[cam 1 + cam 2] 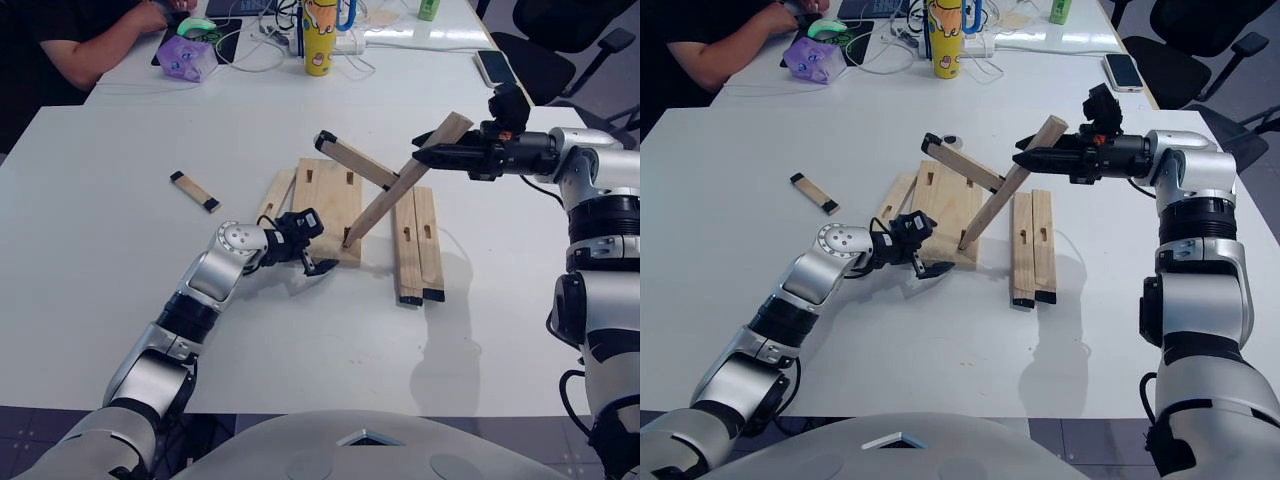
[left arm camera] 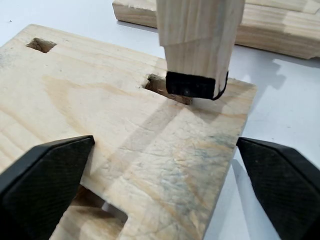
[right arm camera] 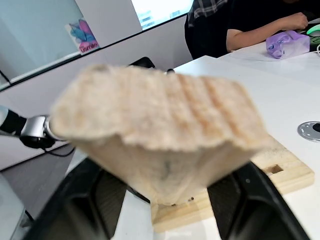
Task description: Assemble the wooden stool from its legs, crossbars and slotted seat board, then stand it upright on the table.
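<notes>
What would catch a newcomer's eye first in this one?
The slanted leg in the right gripper, its black tip meeting a slot of the seat board at table centre. The left gripper sits at the board's near edge, jaws open on either side of its corner. One short crossbar lies apart on the left.

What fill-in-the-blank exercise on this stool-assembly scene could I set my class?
1. The right hand holds a tilted wooden leg whose black-tipped lower end sits at a ____ in the seat board.
2. The left hand is ____, one finger on each side of the board's corner.
3. ____ slotted pieces lie flat, side by side, on the board's right.
4. A short black-tipped crossbar lies apart on the robot's ____ side.
Missing words: slot; open; Two; left.
</notes>
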`<state>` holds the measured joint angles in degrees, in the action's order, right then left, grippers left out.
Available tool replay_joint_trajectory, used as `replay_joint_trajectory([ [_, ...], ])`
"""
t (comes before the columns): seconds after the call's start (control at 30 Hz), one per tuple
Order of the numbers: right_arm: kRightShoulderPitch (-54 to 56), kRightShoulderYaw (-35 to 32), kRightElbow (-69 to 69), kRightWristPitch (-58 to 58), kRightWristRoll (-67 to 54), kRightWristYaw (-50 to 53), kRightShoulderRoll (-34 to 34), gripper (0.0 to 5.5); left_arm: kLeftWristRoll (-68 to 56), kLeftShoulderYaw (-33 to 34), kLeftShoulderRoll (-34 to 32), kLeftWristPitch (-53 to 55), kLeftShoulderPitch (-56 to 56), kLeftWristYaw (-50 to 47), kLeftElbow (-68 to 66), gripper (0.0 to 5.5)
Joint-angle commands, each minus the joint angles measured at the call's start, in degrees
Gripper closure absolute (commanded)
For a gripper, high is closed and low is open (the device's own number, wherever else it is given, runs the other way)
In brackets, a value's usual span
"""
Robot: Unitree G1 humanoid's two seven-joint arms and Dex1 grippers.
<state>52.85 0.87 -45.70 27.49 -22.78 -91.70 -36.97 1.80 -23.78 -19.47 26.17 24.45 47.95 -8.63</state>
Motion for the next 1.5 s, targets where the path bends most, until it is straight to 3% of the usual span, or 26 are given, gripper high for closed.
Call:
replay_joint_trajectory([
  [0.03, 3.33, 0.1, -4.71, -5.92, 3.04, 0.64, 1.04, 3.44, 1.3, -2.78, -1.44, 4.6, -5.71, 0.32, -3.6, 0.26],
  [0.17, 5.09, 2.26, -5.72, -9.76, 4.97, -0.62, 2.04, 3.44, 1.37, -3.08, -2.1, 4.39, -5.87, 0.84, -3.63, 0.26],
  [0.4, 1.61, 11.98, 1.9, -11.77, 3.57, -0.78, 0.69, 3.44, 1.44, -3.55, -2.29, 4.11, -5.46, 1.12, -3.87, 0.26],
  [0.57, 1.56, 14.11, 2.74, -12.9, 2.81, -0.77, -0.17, 3.44, 1.36, -3.59, -2.31, 4.01, -6.19, 0.74, -3.52, 0.26],
  [0.87, -5.27, 12.23, 14.3, -9.45, 0.79, -0.06, -1.72, 3.44, 1.03, -2.94, -2.9, 4.0, -7.01, 0.43, -3.21, 0.26],
  [1.07, -7.21, 12.05, 15.88, -14.54, 6.36, 7.79, -0.65, 3.44, 0.76, -2.43, -3.23, 4.19, -7.83, 0.03, -2.47, 0.26],
  [1.3, -13.68, 12.0, 27.8, -8.18, 2.58, 7.34, -1.21, 3.44, 0.65, -2.66, -2.93, 4.37, -8.94, -0.49, -1.68, 0.26],
  [1.5, -12.61, 9.17, 20.15, -9.57, 2.79, 13.06, 3.1, 3.44, 0.13, -2.57, -2.43, 4.92, -9.89, -1.33, -1.16, 0.26],
])
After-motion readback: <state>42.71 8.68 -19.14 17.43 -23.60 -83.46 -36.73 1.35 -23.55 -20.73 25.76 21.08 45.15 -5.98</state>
